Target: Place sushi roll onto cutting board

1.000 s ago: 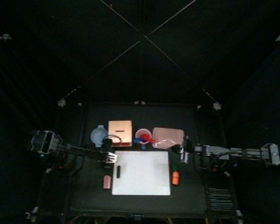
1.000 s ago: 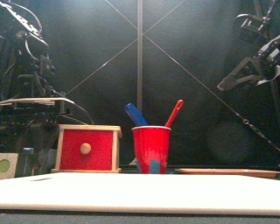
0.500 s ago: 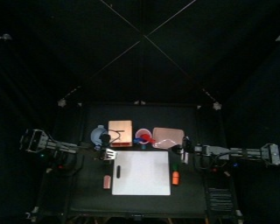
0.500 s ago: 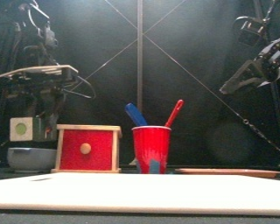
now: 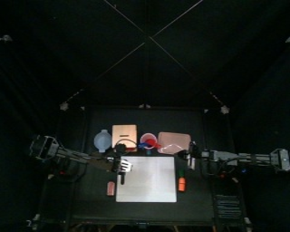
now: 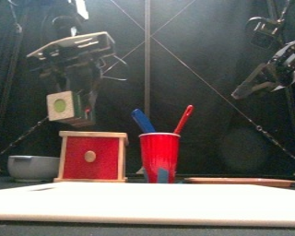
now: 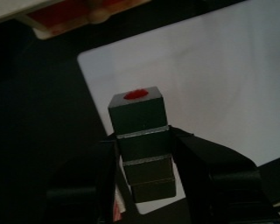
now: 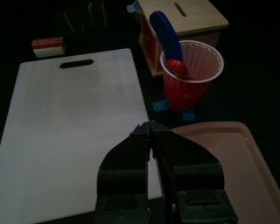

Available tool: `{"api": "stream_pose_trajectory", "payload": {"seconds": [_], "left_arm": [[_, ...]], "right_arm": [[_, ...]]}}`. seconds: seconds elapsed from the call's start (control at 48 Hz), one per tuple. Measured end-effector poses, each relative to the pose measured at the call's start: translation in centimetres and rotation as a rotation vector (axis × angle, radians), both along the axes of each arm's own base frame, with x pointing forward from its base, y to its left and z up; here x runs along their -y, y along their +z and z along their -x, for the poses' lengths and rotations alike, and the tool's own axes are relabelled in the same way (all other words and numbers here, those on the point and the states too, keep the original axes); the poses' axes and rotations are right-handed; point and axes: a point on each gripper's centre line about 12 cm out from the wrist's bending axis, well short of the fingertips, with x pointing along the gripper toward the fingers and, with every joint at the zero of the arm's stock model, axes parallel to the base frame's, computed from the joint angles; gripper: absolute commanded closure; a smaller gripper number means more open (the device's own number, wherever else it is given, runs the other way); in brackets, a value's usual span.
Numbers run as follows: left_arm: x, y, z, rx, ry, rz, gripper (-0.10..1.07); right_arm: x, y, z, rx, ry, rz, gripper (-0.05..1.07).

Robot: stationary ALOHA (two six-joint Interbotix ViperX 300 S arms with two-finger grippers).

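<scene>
left gripper [image 7: 140, 179] clamped on sushi roll [image 7: 140, 131], long axis pointing out over cutting board [image 7: 213, 79] directly underneath; right gripper [image 8: 152, 147] shut

Dim pen, overhead light w/ glare on cutting board [image 5: 149, 179], blurry wrist views.

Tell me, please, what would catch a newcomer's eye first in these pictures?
Probably the large white cutting board filling the table's front middle, with the red cup holding blue and red utensils standing behind it. Next, the left gripper hanging over the board's left edge with a dark sushi roll with a red centre between its jaws.
</scene>
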Motion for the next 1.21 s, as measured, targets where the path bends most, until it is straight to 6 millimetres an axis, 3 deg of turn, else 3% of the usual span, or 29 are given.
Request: {"api": "stream_pose_trajectory", "payload": {"seconds": [0.333,0.667,0.875,1.208], "left_arm": [[2.1,-0.2,-5.8,0.005,-0.035,0.008,0.31],[3.3,-2.3,-10.1,-0.007,-0.037,0.022,0.3],[3.6,-3.3,-11.7,-0.011,-0.032,0.021,0.3],[3.6,-5.9,-11.9,-0.074,0.001,0.023,0.29]], "right_arm": [[-0.1,-1.5,0.6,-0.075,-0.004,-0.017,0.94],[-0.1,-1.7,1.1,-0.11,-0.008,-0.023,0.94],[-0.1,-1.6,1.2,-0.112,-0.008,-0.02,0.94],[-0.1,-1.7,1.3,-0.114,-0.01,-0.022,0.94]]}}
